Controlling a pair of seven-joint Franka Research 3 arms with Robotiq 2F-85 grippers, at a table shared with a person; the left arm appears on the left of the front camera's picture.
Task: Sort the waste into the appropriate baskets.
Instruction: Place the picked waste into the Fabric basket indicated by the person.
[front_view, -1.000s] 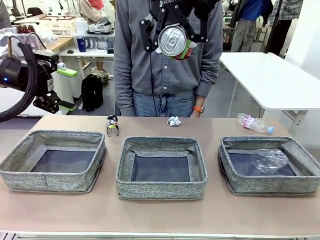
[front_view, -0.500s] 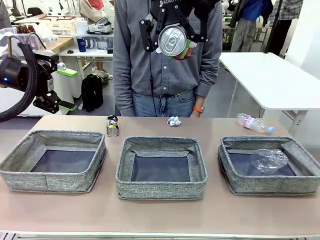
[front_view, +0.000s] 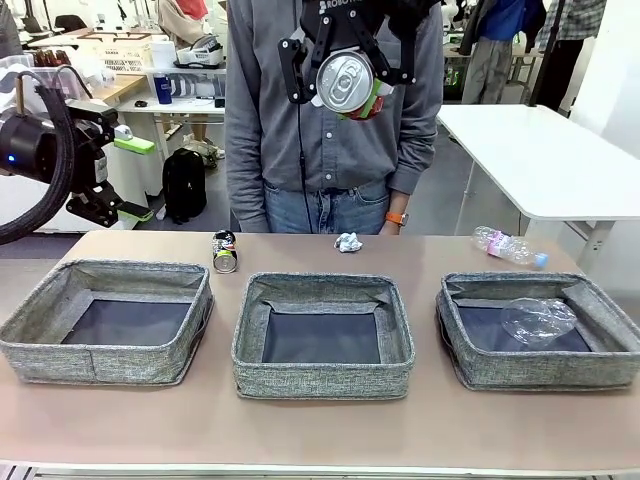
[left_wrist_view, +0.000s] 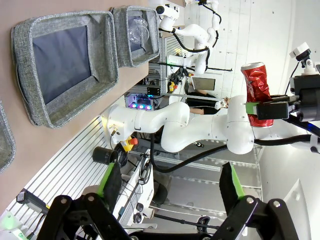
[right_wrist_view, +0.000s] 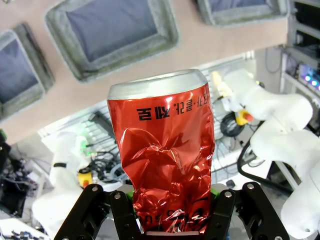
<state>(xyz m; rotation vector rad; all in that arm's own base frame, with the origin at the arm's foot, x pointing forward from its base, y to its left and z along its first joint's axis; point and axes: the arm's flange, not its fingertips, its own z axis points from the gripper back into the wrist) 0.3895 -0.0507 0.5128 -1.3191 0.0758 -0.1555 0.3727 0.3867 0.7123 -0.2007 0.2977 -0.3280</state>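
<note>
Fingers of the left gripper (left_wrist_view: 170, 182): spread wide apart, with the green pads (left_wrist_view: 111, 179) facing each other and gripping nothing.
Fingers of the right gripper (right_wrist_view: 172, 202): clamped on the lower part of the red can (right_wrist_view: 167, 150), one finger on each side.
Red can: dented and creased, held high above the table (front_view: 320, 430). In the front view its silver top with the pull tab faces the camera. In the right wrist view its top end points toward the baskets.
Left gripper, place: raised outside the left edge of the table, higher than the basket walls, fingers pointing toward the table's side.
Left basket (front_view: 100, 362): near the front left corner of the table, dark bottom bare.
Middle basket (front_view: 322, 380): at the middle of the front edge, dark bottom bare.
Right basket (front_view: 545, 372): near the front right corner. A crumpled clear bottle (front_view: 538, 320) lies inside it, near its middle.
Dark can (front_view: 224, 251): lies on its side near the far edge, just behind the far right corner of the left basket, with one end toward the camera.
Paper ball (front_view: 347, 242): small and white, on the table close to the far edge, behind the middle basket.
Second clear bottle (front_view: 508, 246): lies on its side near the far right corner of the table, behind the right basket and apart from it.
Person (front_view: 300, 160): stands at the middle of the far edge in a grey shirt and jeans, with an orange band on one wrist. The right gripper with the red can is seen in front of the chest.
</note>
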